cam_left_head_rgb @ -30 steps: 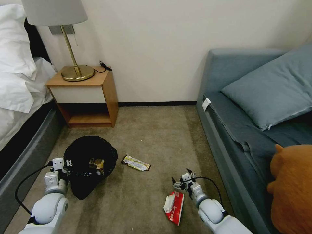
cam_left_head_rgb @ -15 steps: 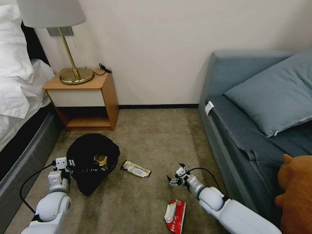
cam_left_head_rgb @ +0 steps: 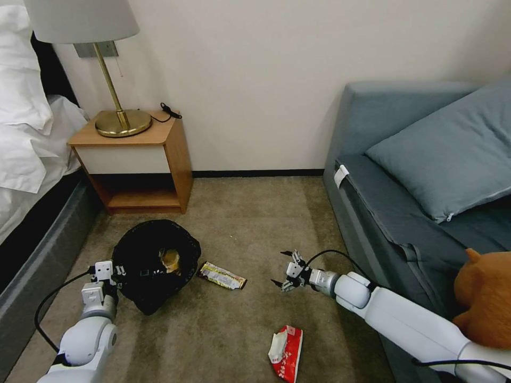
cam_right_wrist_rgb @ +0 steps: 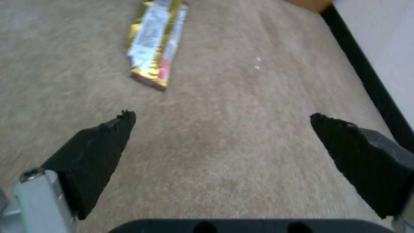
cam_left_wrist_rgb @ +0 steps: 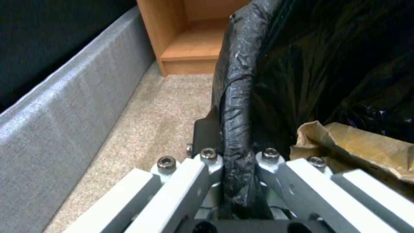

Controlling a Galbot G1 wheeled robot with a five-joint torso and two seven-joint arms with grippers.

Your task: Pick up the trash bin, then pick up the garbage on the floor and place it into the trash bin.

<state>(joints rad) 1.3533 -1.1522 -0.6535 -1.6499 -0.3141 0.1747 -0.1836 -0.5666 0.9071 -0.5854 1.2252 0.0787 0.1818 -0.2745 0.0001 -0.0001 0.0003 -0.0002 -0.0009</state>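
The right gripper [cam_left_head_rgb: 283,267], fingers spread and empty, has swung from the red-white packet [cam_left_head_rgb: 286,346] at lower centre toward the flat gold-foil snack wrapper [cam_left_head_rgb: 222,275], its likely target. The left gripper [cam_left_head_rgb: 106,271] stays clamped on the round black bag-lined trash bin [cam_left_head_rgb: 155,260], centre-left.

Ahead of me on the far left stands a wooden nightstand [cam_left_head_rgb: 154,159], its lower shelf open, against the pale wall [cam_left_head_rgb: 255,80]. A brass lamp [cam_left_head_rgb: 114,101] with a white shade sits on top, a black cord beside its base. White bedding [cam_left_head_rgb: 26,122] hangs at the left edge. At my right I see a grey-blue sofa [cam_left_head_rgb: 383,213] bearing a matching cushion [cam_left_head_rgb: 447,154]; a brown plush toy [cam_left_head_rgb: 487,298] rests on its near end. Tan carpet [cam_left_head_rgb: 255,213] covers the floor.
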